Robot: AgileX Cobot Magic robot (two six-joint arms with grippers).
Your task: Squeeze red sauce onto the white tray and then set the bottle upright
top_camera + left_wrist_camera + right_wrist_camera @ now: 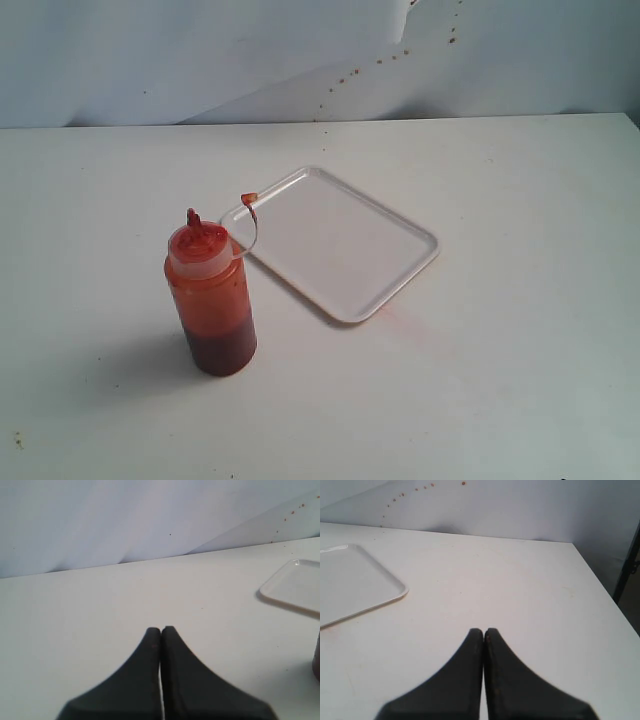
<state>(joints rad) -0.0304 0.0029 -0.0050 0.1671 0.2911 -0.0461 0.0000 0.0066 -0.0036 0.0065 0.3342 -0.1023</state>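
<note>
White tabletop [480, 400] carries the bottle [210, 300] upright just beside the white tray [340, 245], which seems clean. Left tool [160, 629] and right tool [483, 630] sit clenched, empty. Squeezing looks unstarted; next, one tool must open and grasp the bottle.

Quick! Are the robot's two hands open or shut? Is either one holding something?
Left gripper: shut, holding nothing.
Right gripper: shut, holding nothing.
</note>
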